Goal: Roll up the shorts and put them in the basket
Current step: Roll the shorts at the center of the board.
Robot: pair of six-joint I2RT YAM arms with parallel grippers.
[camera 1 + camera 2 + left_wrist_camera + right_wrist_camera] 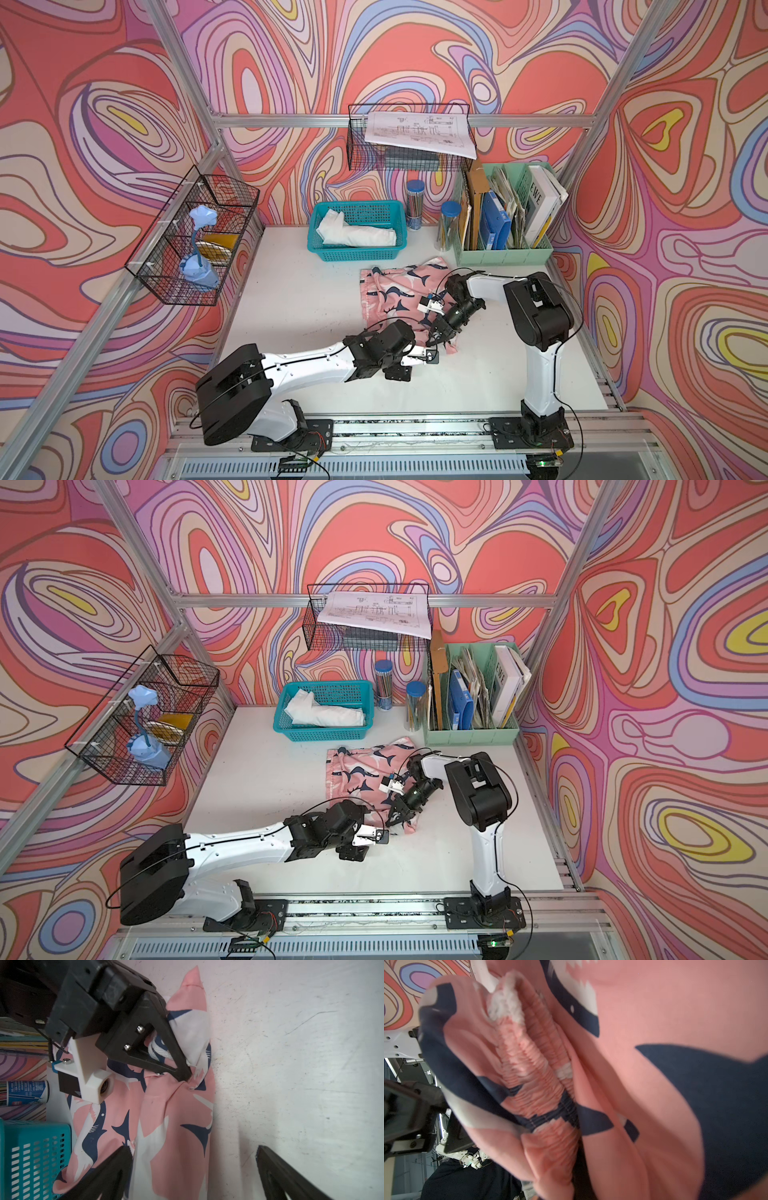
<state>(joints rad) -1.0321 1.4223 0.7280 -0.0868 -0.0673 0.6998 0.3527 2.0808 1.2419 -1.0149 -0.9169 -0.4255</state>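
Shorts (395, 291) pinched at their near end by the right hand (184, 1076).
Nearest the front edge of the desk (299, 316), the left hand (193, 1150) is held spread wide, one finger over the shorts and one over bare desk. A bunched fold is clamped in the tightly closed right hand. The rest of the shorts is laid out toward the back of the desk, with a blue basket (357, 253) at the far edge.

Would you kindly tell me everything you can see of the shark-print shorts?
The shorts are thin pink fabric printed with navy-and-white sharks, with a gathered elastic waistband and white drawstring. They lie creased, not yet rolled, on the white table, apart from the teal basket. The right gripper is shut on a bunched fold at their near end; the open left gripper straddles their edge there.
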